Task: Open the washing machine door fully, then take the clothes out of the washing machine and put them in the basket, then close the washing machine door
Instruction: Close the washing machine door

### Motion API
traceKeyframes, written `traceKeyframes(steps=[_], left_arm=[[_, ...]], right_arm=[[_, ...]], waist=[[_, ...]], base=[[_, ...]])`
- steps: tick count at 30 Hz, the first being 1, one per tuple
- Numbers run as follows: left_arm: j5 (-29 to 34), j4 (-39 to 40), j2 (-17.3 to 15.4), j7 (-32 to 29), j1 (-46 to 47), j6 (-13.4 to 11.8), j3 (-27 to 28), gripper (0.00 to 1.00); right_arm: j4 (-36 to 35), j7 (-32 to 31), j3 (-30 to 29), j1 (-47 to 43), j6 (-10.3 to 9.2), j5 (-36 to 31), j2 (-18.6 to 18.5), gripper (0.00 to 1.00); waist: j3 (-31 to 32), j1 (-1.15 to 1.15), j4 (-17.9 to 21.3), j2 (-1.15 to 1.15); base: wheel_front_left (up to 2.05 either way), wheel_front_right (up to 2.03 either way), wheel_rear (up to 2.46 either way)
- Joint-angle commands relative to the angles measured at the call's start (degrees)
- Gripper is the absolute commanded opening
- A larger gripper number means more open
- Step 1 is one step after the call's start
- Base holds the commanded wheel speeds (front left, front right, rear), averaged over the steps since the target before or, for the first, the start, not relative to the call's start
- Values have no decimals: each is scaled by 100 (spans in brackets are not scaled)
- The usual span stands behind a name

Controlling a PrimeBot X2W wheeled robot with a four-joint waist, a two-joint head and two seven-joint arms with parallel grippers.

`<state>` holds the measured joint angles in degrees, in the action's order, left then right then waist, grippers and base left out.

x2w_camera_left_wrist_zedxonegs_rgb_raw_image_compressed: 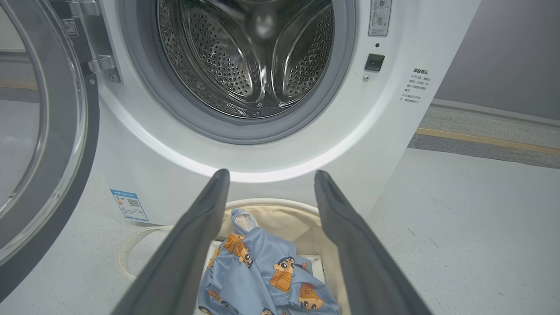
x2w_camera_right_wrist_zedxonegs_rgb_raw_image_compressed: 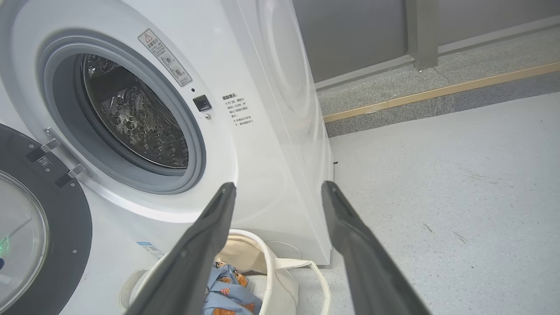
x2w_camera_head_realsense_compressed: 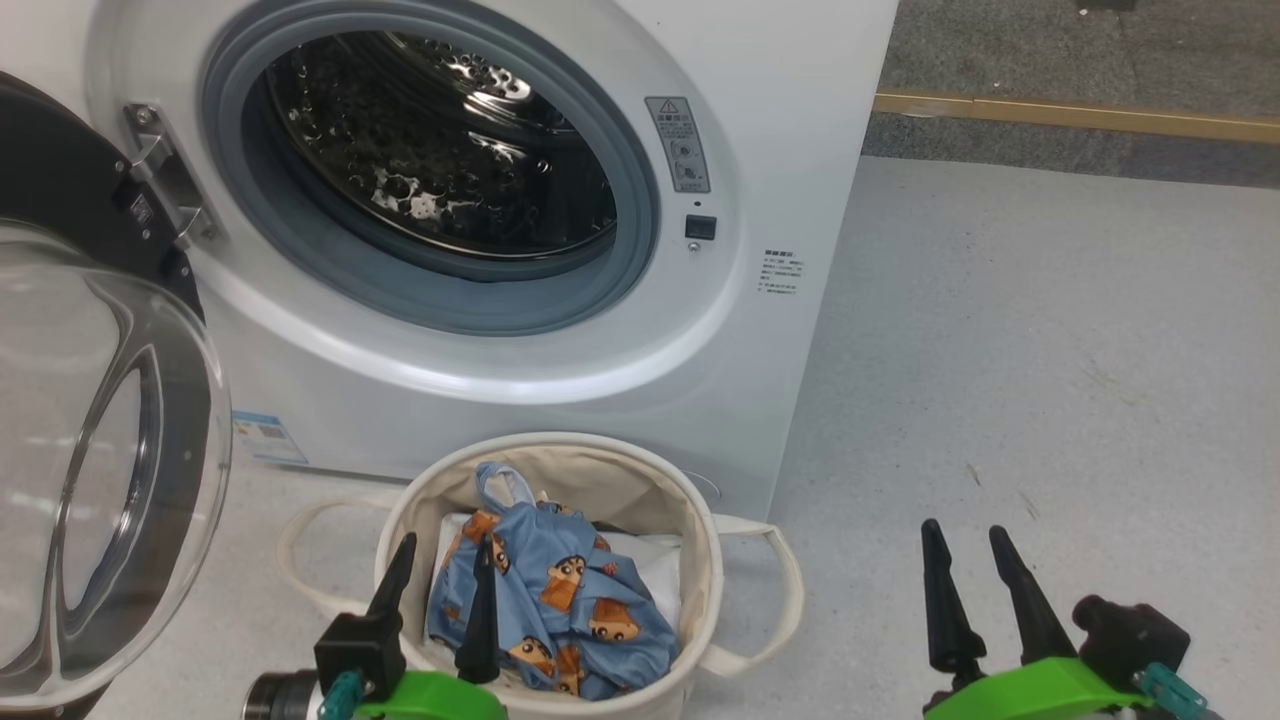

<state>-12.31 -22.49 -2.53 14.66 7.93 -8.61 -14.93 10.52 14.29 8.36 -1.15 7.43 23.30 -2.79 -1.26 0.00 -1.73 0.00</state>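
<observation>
- The clothes (x2w_camera_head_realsense_compressed: pixel 560 600), a soft light-blue garment printed with orange-brown cartoon faces, lie crumpled inside the basket (x2w_camera_head_realsense_compressed: pixel 705 590) at the lower middle of the head view. They rest on a white sheet (x2w_camera_head_realsense_compressed: pixel 655 565).
- The basket is a round cream canvas tub with looped strap handles. It stands just before the washing machine (x2w_camera_head_realsense_compressed: pixel 790 130), a short drop from the opening.
- The perforated steel drum (x2w_camera_head_realsense_compressed: pixel 440 140), ringed in grey rubber, looks empty, so loading the clothes seems the step left.
- The washing machine door (x2w_camera_head_realsense_compressed: pixel 150 480), a glossy black rim around a bulging clear bowl, hangs swung wide at the left edge.
- The left gripper (x2w_camera_head_realsense_compressed: pixel 447 545) hovers over the basket with its fingers spread, holding nothing.
- The right gripper (x2w_camera_head_realsense_compressed: pixel 965 530) at the lower right is likewise spread and empty, above the speckled grey floor (x2w_camera_head_realsense_compressed: pixel 1050 350).
</observation>
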Motion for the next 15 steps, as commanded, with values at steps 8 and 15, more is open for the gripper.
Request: traceKeyframes(steps=[8, 15], left_arm=[[-9, 214, -35, 34, 86, -33, 162, 100], [-285, 79, -35, 34, 109, -30, 178, 100]], right_arm=[[-171, 71, 148, 81, 6, -12, -9, 100], [-186, 71, 119, 110, 6, -2, -9, 100]], waist=[[-10, 0, 3, 0], [-40, 0, -8, 0]], base=[[0, 0, 0], [-1, 0, 0]])
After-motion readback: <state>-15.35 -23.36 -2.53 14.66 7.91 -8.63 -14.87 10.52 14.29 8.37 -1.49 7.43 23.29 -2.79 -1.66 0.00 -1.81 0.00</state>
